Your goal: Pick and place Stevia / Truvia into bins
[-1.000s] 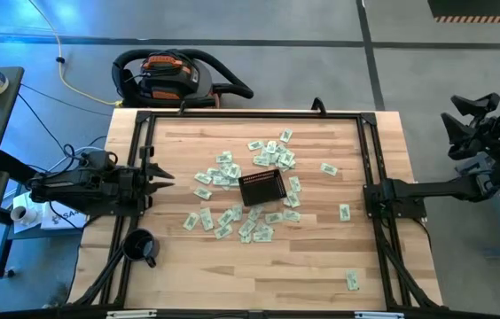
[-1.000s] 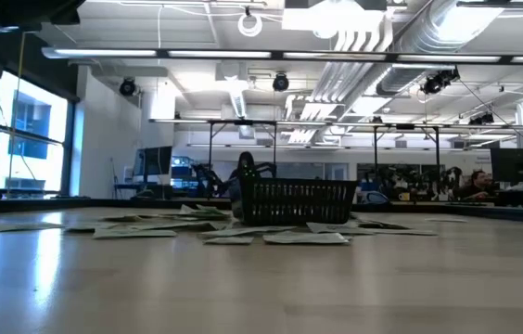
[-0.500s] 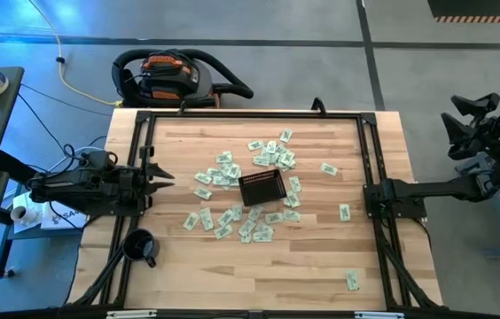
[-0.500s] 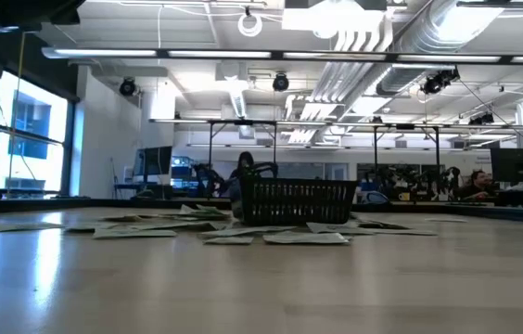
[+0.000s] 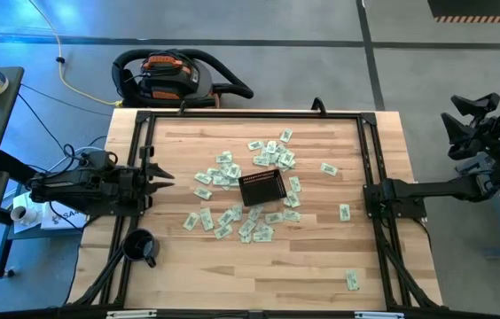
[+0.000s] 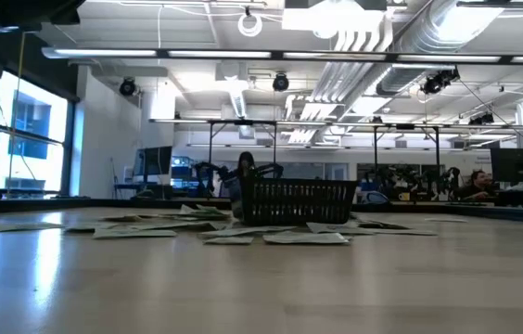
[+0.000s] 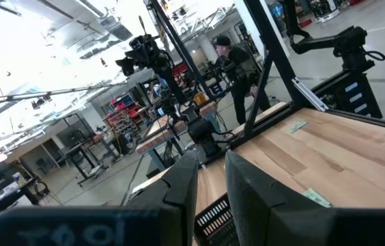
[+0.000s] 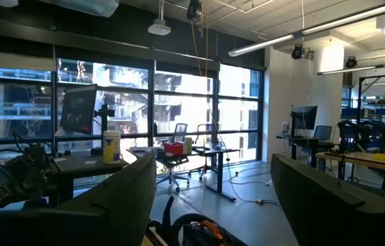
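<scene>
Jaws on left gripper (image 5: pixel 155 175) sat nearly shut, a thin gap, empty; right gripper (image 5: pixel 467 115) jaws stood wide apart, empty, off the tabletop (image 5: pixel 188 266). Sachets (image 5: pixel 223 180) and basket (image 5: pixel 261 188) lay well ahead of left jaws, mid-tabletop.

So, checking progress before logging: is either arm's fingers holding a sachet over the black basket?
No, the high view shows both arms parked at the table's edges, away from the basket and scattered sachets.
</scene>
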{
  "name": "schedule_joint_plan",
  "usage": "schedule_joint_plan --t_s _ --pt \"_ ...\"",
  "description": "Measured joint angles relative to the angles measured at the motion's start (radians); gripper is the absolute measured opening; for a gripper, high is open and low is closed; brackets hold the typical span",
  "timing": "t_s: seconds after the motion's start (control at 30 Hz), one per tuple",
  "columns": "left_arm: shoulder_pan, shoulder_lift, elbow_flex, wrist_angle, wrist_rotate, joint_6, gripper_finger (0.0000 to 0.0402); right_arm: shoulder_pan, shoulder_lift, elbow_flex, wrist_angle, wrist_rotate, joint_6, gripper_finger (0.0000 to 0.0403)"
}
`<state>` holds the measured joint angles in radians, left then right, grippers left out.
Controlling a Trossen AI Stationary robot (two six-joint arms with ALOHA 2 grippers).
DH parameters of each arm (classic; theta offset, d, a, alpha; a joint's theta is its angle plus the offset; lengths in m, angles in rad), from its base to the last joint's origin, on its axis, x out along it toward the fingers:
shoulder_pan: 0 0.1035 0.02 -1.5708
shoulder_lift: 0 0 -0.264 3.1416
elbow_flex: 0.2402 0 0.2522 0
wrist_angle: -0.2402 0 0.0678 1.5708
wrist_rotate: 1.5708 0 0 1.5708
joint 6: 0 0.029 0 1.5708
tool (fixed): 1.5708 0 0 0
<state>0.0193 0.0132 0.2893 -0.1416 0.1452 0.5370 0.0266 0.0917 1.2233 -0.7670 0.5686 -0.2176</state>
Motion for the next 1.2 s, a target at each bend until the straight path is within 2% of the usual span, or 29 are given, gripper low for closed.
schedule_joint_plan --t_s 1.1,1.2 --pt "0.000 0.004 0.000 0.023 -0.021 0.003 0.0111 0.000 0.000 0.000 0.000 0.000 0.000 0.0277" --pt "0.000 0.011 0.000 0.015 -0.024 -0.089 0.0111 0.000 0.000 0.000 0.000 0.000 0.000 0.0277"
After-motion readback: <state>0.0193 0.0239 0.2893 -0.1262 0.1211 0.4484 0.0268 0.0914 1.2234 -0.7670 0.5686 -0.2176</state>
